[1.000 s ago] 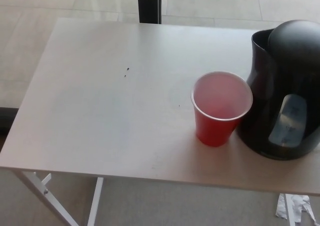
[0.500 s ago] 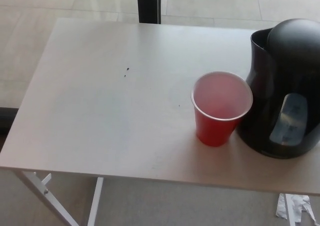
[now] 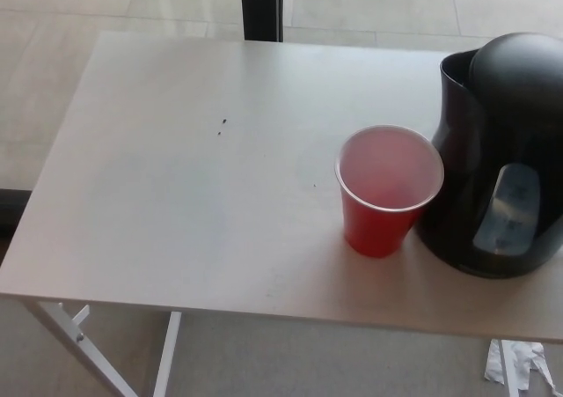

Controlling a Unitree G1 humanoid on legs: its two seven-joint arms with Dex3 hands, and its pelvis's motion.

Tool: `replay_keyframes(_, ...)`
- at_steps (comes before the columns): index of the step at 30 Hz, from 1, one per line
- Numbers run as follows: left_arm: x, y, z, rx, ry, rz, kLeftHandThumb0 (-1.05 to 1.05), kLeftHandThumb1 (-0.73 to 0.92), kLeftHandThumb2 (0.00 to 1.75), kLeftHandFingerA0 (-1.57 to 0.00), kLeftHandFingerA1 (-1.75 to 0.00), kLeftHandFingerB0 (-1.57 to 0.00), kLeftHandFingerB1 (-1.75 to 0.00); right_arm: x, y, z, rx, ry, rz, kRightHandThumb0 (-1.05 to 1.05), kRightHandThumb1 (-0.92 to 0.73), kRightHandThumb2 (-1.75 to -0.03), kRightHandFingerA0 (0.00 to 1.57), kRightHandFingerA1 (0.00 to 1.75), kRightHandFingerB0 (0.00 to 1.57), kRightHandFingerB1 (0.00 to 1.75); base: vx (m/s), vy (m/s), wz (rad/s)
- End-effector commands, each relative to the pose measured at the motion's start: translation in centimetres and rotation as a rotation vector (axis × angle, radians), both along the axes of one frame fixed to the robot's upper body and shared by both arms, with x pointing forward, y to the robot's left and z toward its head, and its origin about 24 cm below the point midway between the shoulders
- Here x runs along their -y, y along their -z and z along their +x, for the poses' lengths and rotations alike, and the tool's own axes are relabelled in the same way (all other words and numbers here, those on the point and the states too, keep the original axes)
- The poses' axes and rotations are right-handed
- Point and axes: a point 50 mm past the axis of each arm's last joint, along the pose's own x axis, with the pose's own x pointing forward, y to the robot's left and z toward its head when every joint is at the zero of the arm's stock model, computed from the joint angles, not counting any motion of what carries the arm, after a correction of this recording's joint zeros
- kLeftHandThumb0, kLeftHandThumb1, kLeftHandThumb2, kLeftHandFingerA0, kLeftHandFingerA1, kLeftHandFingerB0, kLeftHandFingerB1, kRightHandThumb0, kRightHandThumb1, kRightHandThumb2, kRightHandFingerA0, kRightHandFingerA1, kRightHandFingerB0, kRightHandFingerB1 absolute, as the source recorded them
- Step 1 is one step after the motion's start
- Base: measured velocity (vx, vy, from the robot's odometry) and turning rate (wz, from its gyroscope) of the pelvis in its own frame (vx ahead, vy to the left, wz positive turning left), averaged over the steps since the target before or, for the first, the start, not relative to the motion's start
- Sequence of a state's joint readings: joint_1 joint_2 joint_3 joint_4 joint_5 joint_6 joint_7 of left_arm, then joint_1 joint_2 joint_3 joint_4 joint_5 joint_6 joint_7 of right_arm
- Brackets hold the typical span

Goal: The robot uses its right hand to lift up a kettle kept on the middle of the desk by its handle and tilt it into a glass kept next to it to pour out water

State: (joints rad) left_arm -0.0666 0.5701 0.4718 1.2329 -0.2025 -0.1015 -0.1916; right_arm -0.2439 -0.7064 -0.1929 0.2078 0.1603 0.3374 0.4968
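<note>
Pale tiled floor behind a light matte desk (image 3: 176, 203) on white metal legs, dark post at top centre. Black glossy plastic kettle (image 3: 501, 150) stands upright at the desk's right side, rounded body, domed lid, translucent water window facing the camera, spout toward upper left. Red plastic cup (image 3: 389, 190), tapered, white rim and pale inside, upright just left of the kettle, touching or nearly so. Crumpled white paper (image 3: 519, 362) on floor lower right. Neither robot hand shows, so finger state can't be told.

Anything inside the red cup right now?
The red plastic cup stands upright beside the black electric kettle; its pale inside looks empty, with no object in it. Clear water cannot be ruled out.
</note>
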Motion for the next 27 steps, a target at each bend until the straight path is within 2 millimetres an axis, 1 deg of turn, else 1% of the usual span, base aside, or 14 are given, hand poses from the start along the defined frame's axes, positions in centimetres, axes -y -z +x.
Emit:
replay_keyframes(1,-0.6,-0.7,0.0,-0.003,0.016,0.050,-0.79,0.57,0.81,-0.72,-0.65,-0.54,-0.60,-0.5,0.0,0.0,0.050,0.015,0.010,-0.67,-0.58,-0.61,0.74,1.34,0.17,0.30,0.00,0.000,0.00)
replay_keyframes(2,-0.6,-0.7,0.0,-0.023,0.034,0.060,-0.79,0.58,0.83,-0.72,-0.65,-0.52,-0.60,-0.8,0.0,0.1,0.096,0.092,0.077,-0.58,-0.49,-0.79,0.79,1.09,0.23,0.43,0.00,0.000,0.00)
replay_keyframes(4,-0.6,-0.7,-0.1,-0.015,0.047,0.061,-0.75,0.74,0.62,-0.74,-0.62,-0.55,-0.57,-1.0,0.2,0.3,0.144,0.153,0.152,-0.49,-0.57,-0.60,0.75,1.43,0.33,0.36,0.00,0.000,0.00)
replay_keyframes(5,-0.5,-0.6,-0.1,-0.023,0.044,0.054,-0.74,0.74,0.62,-0.73,-0.61,-0.55,-0.56,-1.2,0.4,0.5,0.201,0.227,0.231,-0.60,-0.55,-0.57,0.72,0.62,0.34,0.35,0.00,0.000,0.00)
replay_keyframes(6,-0.4,-0.5,-0.1,-0.026,0.046,0.053,-0.74,0.74,0.62,-0.73,-0.61,-0.55,-0.56,-1.3,0.6,0.6,0.224,0.262,0.256,-0.71,-0.48,-0.81,0.63,0.60,0.29,0.46,0.00,0.000,0.00)
replay_keyframes(7,-0.3,-0.4,-0.1,-0.026,0.047,0.050,-0.75,0.74,0.64,-0.75,-0.61,-0.54,-0.56,-1.4,0.7,0.7,0.244,0.281,0.264,-0.67,-0.56,-0.57,0.64,0.48,0.31,0.35,0.00,0.000,0.00)
replay_keyframes(10,-0.1,-0.2,-0.2,-0.033,0.049,0.045,-0.74,0.75,0.64,-0.75,-0.60,-0.55,-0.55,-1.4,1.0,0.8,0.251,0.313,0.289,-0.68,-0.56,-0.58,0.62,0.46,0.30,0.34,0.00,0.000,0.00)
replay_keyframes(11,-0.1,-0.1,-0.3,-0.027,0.046,0.045,-0.79,0.58,0.83,-0.73,-0.66,-0.52,-0.60,-1.6,1.2,0.9,0.251,0.332,0.297,-0.64,-0.58,-0.58,0.61,0.45,0.30,0.33,0.00,0.000,0.00)
replay_keyframes(12,-0.1,-0.2,-0.3,-0.035,0.059,0.055,-0.74,0.76,0.63,-0.74,-0.61,-0.57,-0.56,-1.9,1.4,1.2,0.237,0.357,0.329,-0.56,-0.60,-0.58,0.61,0.47,0.28,0.32,0.00,0.000,0.00)
replay_keyframes(17,-0.1,-0.2,0.0,-0.017,0.028,0.042,-0.72,0.76,0.63,-0.76,-0.61,-0.60,-0.56,-2.7,1.9,1.4,0.246,0.397,0.392,-0.54,-0.46,-0.78,0.69,0.63,0.28,0.46,0.00,0.000,0.00)
replay_keyframes(19,0.0,-0.2,0.1,-0.018,0.039,0.046,-0.71,0.77,0.63,-0.75,-0.60,-0.58,-0.56,-2.8,2.0,1.4,0.249,0.404,0.385,-0.43,-0.59,-0.58,0.79,0.54,0.33,0.35,0.00,0.000,0.00)
replay_keyframes(21,0.0,-0.1,0.1,-0.022,0.044,0.048,-0.72,0.78,0.63,-0.77,-0.62,-0.60,-0.57,-3.3,2.1,1.2,0.262,0.407,0.293,-0.31,-0.70,-0.60,1.00,0.75,0.42,0.37,0.00,0.000,0.00)
replay_keyframes(23,0.0,-0.2,0.2,-0.023,0.058,0.050,-0.73,0.78,0.63,-0.75,-0.62,-0.59,-0.58,-3.6,2.3,1.2,0.296,0.387,0.333,-0.15,-0.76,-0.65,0.96,1.55,0.54,0.47,0.00,0.000,0.00)
replay_keyframes(27,-0.1,-0.3,0.3,-0.012,0.049,0.047,-0.73,0.79,0.63,-0.73,-0.61,-0.59,-0.56,-3.9,2.2,1.2,0.317,0.276,0.275,-0.05,-0.68,-0.97,1.06,1.75,0.87,0.71,0.00,0.000,0.00)
